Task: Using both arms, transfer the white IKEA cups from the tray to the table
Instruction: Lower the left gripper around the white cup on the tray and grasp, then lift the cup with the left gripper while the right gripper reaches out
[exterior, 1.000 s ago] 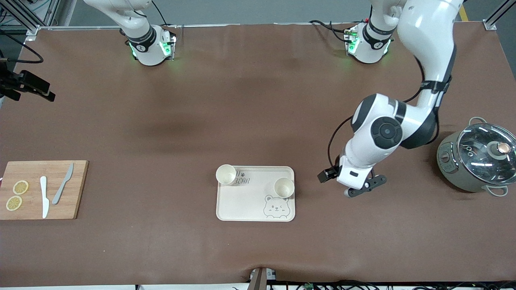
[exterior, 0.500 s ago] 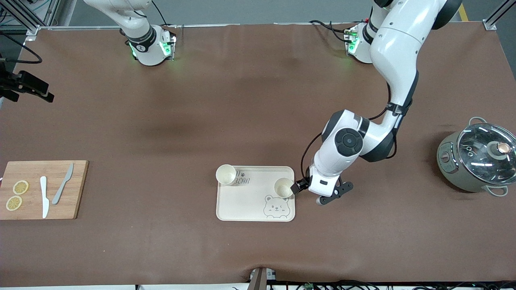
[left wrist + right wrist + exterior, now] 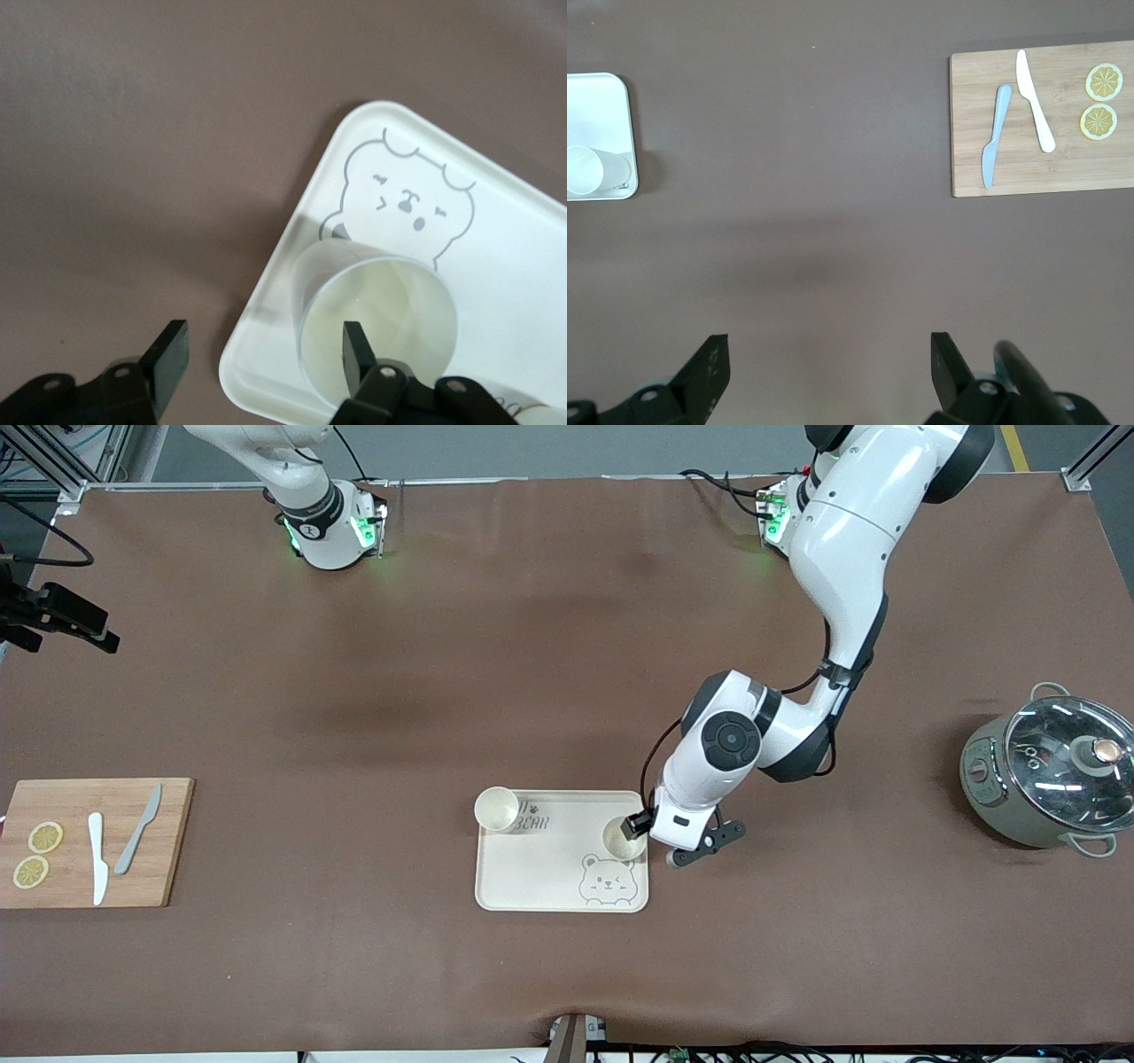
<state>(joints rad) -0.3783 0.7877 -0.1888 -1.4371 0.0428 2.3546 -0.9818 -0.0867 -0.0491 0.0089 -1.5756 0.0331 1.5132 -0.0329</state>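
Observation:
Two white IKEA cups stand upright on the cream bear tray (image 3: pixel 549 872). One cup (image 3: pixel 496 809) is at the tray corner toward the right arm's end. The other cup (image 3: pixel 617 841) is at the tray edge toward the left arm's end. My left gripper (image 3: pixel 647 843) is open at this second cup. In the left wrist view the gripper (image 3: pixel 264 354) has one finger inside the cup (image 3: pixel 390 310) and the other outside, beside the tray's edge (image 3: pixel 266 292). My right gripper (image 3: pixel 828 354) is open and empty, high over bare table; its fingers show at the left edge of the front view.
A wooden cutting board (image 3: pixel 97 841) with two knives and two lemon slices lies at the right arm's end; it also shows in the right wrist view (image 3: pixel 1045 133). A grey pot with a glass lid (image 3: pixel 1050 779) stands at the left arm's end.
My left arm has swung from near the pot toward the tray, bringing its open gripper to the cup at the tray's edge. The cups and the right arm have not moved.

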